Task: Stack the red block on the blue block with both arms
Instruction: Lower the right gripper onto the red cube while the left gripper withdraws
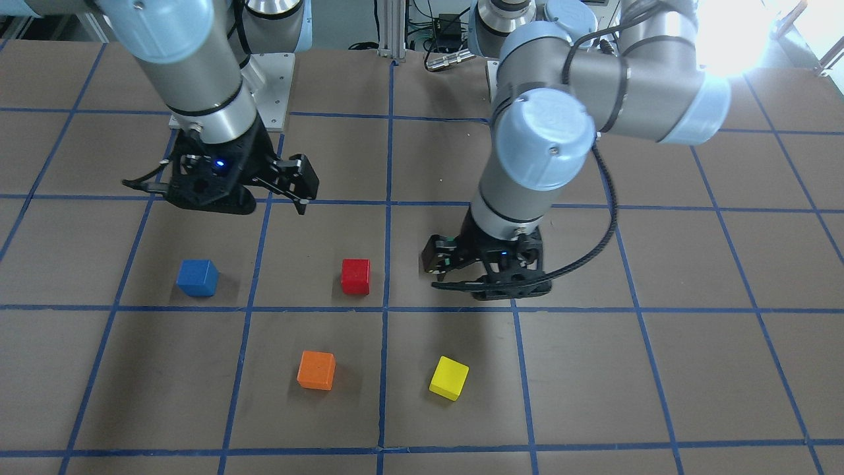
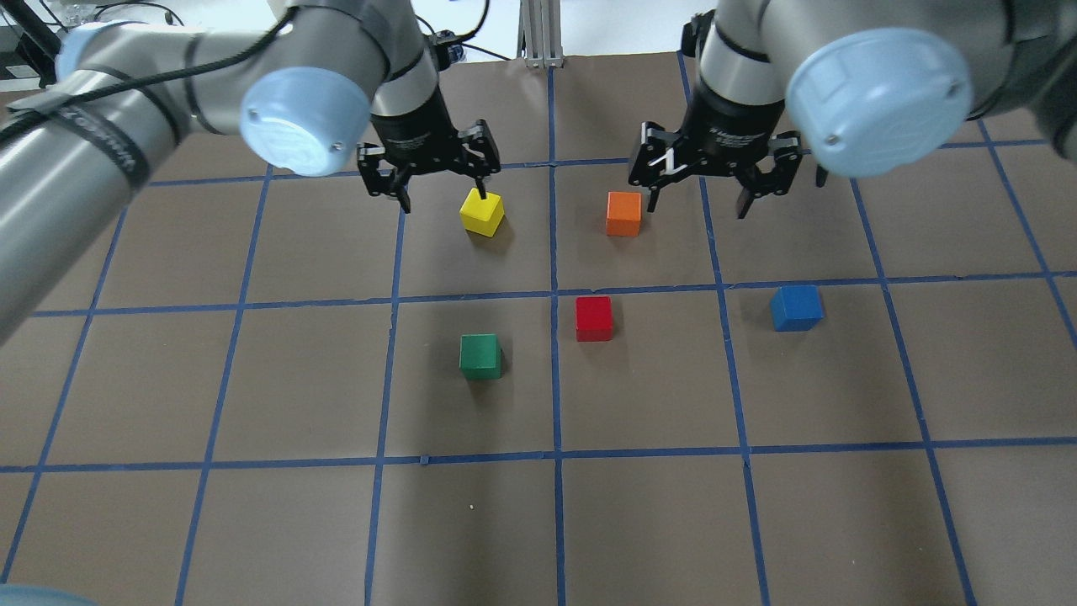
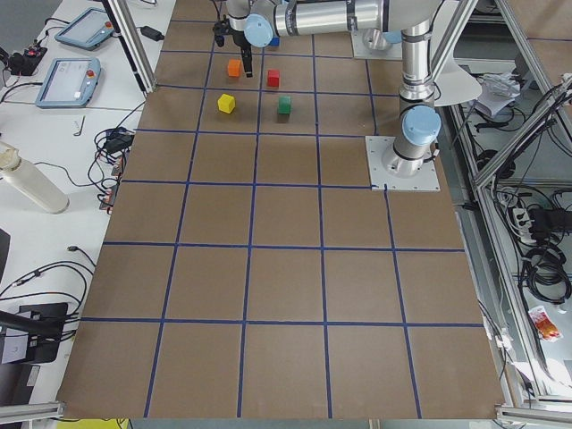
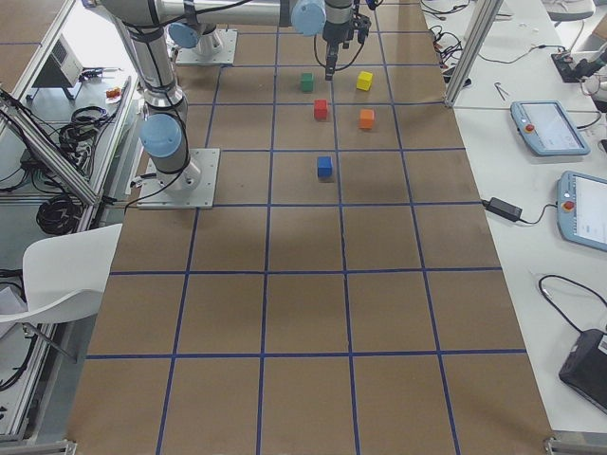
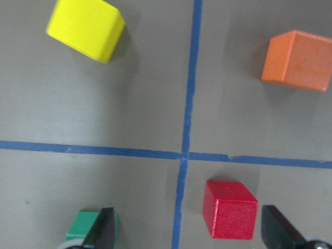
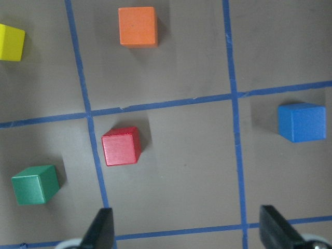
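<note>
Overhead I see the small matte green cube (image 2: 480, 355); my front camera loses it behind the left gripper (image 2: 442, 198). The small solid red cube (image 2: 594, 317) sits flat (nothing touching it) between the green one and the small blue cube (image 2: 796, 307). That gripper and the right gripper (image 2: 698, 204) gape wide, empty.

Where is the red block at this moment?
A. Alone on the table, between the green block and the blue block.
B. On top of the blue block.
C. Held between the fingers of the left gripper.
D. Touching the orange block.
A: the red block sits on the table, apart from the green block and the blue block; the left gripper and the right gripper are open and empty.
</note>
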